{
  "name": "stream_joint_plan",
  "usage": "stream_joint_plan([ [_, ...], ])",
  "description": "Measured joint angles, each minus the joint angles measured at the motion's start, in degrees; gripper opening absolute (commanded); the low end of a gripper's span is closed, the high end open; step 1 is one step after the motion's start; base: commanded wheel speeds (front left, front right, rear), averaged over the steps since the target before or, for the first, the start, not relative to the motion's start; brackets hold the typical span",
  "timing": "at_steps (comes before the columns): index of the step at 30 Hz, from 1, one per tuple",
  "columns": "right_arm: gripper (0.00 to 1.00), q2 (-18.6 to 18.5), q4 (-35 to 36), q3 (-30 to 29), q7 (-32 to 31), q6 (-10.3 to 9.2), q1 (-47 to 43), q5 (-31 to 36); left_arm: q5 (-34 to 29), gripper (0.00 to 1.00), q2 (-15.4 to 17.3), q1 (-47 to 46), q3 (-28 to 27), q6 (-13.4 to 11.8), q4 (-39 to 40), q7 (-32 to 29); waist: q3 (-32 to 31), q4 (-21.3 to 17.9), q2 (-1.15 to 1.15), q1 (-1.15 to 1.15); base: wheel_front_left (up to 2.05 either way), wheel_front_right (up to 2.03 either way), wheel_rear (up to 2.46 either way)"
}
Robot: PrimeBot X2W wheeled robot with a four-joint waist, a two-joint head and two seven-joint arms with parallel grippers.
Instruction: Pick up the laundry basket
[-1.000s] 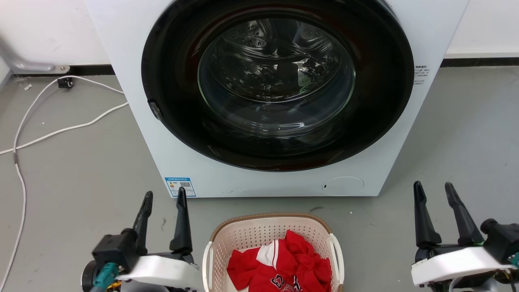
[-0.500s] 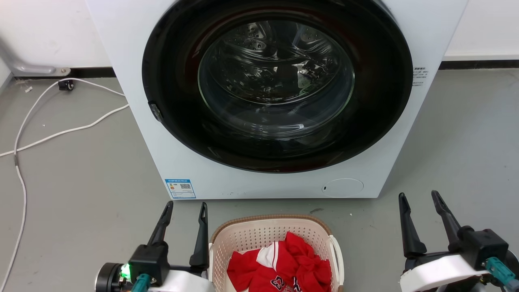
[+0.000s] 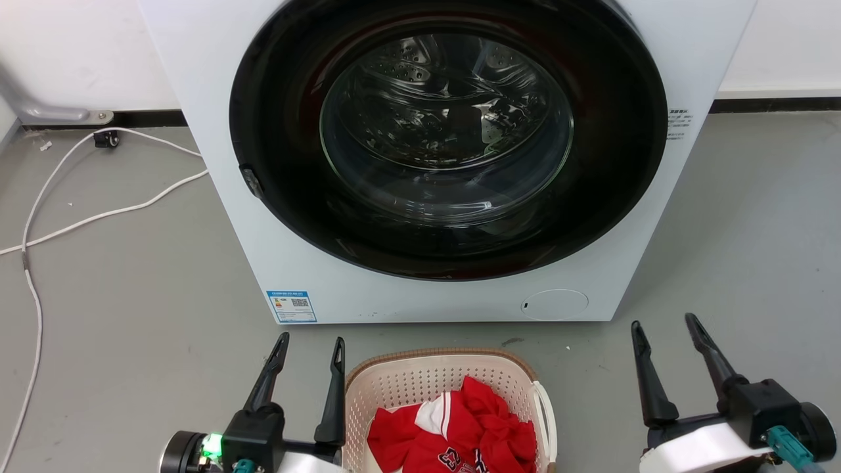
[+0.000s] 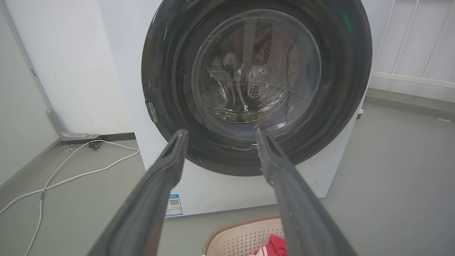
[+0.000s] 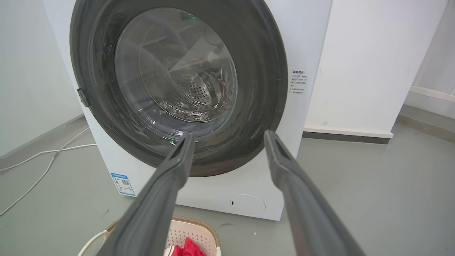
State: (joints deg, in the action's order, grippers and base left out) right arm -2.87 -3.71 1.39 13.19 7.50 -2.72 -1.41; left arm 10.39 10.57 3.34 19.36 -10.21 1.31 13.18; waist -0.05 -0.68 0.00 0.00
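The laundry basket point(image 3: 407, 384) stands on the grey floor point(image 3: 131, 315) at bottom centre of the head view, just in front of the washing machine point(image 3: 394, 302). A red-and-white garment point(image 3: 473, 427) is heaped inside it.

The left tool point(image 3: 311, 340), at lower left, has its fingers spread wide and holds nothing. Its inner finger lies against the outline of the basket's left side, which suggests alignment for a side grasp. The right tool point(image 3: 663, 322), at lower right, is equally wide and empty, well apart from the white right handle point(image 3: 548, 410). It likely needs to close in before a two-sided lift.

The bottom frame edge cuts off the basket's near half. The inner left finger covers the basket's left edge, so contact there cannot be confirmed. Both wrist views catch the far rim at their bottom edge.
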Motion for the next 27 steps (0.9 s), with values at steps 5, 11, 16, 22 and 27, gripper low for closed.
stream_joint_plan([
  [5, 1.00, 0.00, -1.24, -0.42, 0.53, 0.01, -0.26, -1.57, -0.09, 1.00, -1.48, 1.31, -2.33, 2.15, -0.07, 0.58, -0.06, -0.01, 0.00, 0.00, 0.00, 0.00, 0.00],
  [11, 1.00, -0.01, -3.58, -1.01, 1.41, 0.01, -0.31, 0.03, -5.11, 1.00, -3.19, 2.37, -4.74, 4.74, -0.68, 1.26, 0.04, 0.05, 0.00, 0.00, 0.00, 0.00, 0.00],
  [16, 1.00, 0.00, -3.68, -0.97, 1.89, 0.01, -0.22, 1.23, -8.03, 1.00, -3.86, 2.38, -4.98, 5.69, -0.86, 1.72, 0.56, -0.07, 0.00, 0.00, 0.00, 0.00, 0.00],
  [22, 1.00, 0.00, -3.67, -0.97, 1.89, 0.01, -0.14, 0.91, -9.05, 1.00, -4.16, 2.38, -5.50, 6.67, -1.53, 1.81, 1.15, -0.23, 0.00, 0.00, 0.00, 0.00, 0.00],
  [27, 1.00, 0.00, -3.54, -0.85, 1.89, 0.01, 0.02, 1.26, -9.29, 1.00, -4.48, 2.35, -5.72, 6.68, -1.81, 1.81, 1.51, -0.24, 0.00, 0.00, 0.00, 0.00, 0.00],
])
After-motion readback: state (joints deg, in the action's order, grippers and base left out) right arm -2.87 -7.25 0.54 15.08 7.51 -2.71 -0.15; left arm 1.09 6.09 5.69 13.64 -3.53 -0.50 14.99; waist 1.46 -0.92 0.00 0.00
